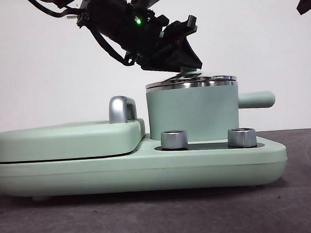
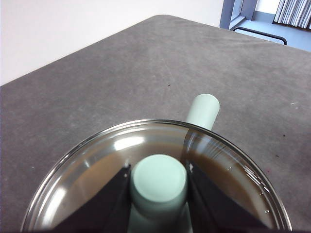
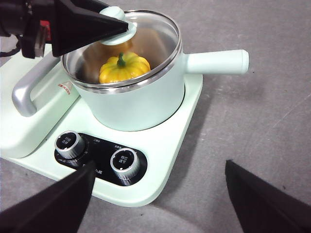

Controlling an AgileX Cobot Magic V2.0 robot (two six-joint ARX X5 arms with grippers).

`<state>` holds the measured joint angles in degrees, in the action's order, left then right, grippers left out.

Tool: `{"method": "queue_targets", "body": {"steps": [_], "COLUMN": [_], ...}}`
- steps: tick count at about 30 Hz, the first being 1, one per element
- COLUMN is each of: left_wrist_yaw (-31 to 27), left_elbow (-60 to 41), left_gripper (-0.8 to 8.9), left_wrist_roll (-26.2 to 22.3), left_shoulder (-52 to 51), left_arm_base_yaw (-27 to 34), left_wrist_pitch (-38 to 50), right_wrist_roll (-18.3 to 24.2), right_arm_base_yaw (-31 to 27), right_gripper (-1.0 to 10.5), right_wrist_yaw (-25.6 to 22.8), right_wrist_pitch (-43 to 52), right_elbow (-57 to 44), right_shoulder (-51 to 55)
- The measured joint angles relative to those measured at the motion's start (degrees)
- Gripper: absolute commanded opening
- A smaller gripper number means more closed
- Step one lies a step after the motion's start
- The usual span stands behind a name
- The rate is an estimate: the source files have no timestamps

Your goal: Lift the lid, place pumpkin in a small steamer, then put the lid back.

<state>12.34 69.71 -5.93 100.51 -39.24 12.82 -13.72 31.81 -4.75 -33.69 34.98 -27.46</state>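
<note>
Grey table (image 2: 146,73); plain white wall (image 1: 37,76) behind.

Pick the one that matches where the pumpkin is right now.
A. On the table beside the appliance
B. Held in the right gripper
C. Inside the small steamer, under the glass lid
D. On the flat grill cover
C: the right wrist view shows the pumpkin sitting inside the small steamer, seen through the lid, whose knob the left gripper clamps.

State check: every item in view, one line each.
lid: on the pot rim, knob gripped
pumpkin: upright inside the pot, under the glass
small steamer: seated on the base, covered
left gripper: shut on the lid knob
right gripper: open, empty, hanging back from the base
grill cover: down flat
</note>
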Motion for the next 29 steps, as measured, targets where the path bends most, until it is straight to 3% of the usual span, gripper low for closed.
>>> {"method": "queue_targets", "body": {"steps": [29], "left_wrist_yaw": [0.02], "left_elbow": [0.83], "left_gripper": [0.10], "left_wrist_roll": [0.15], "left_shoulder": [0.79], "left_arm_base_yaw": [0.00], "left_wrist_pitch": [-0.48], "right_wrist_roll": [0.04], "right_arm_base_yaw": [0.00], "right_gripper": [4.1], "right_wrist_yaw": [0.02], "right_wrist_pitch": [0.00], "right_elbow": [0.00], "right_shoulder": [0.00]}}
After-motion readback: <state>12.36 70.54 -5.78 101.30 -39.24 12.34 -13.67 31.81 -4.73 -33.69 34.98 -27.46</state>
